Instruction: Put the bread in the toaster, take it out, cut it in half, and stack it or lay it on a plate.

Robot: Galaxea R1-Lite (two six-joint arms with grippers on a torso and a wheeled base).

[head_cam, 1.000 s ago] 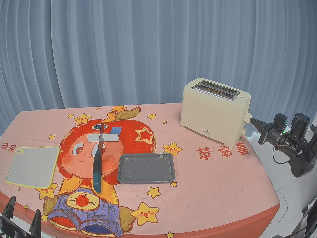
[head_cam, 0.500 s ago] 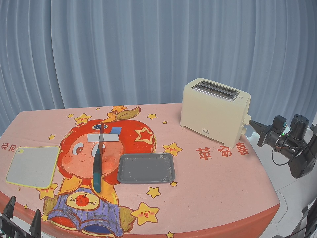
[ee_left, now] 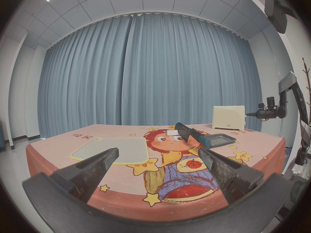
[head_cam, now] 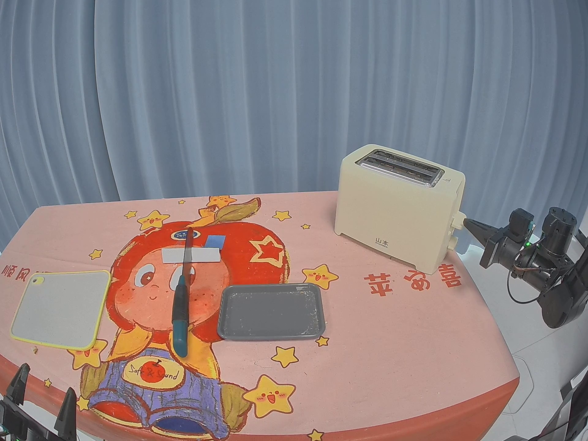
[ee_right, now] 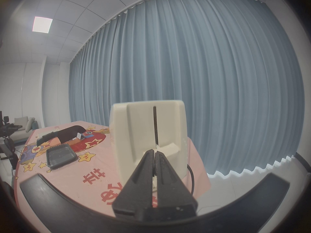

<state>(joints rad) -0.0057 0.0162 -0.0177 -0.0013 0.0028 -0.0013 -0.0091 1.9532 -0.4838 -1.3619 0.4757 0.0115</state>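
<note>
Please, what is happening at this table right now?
The right pincer, shut, has its tip at the lever on the side of the toaster. The left pincer hangs open by the near edge of the table. The knife, the grey tray and the cutting board lie untouched on it.

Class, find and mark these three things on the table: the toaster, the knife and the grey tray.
toaster (head_cam: pixel 392 218): head view, on its cream front wall.
knife (head_cam: pixel 180 329): head view, on the blue handle.
grey tray (head_cam: pixel 271 311): head view, on its bare floor.
</note>
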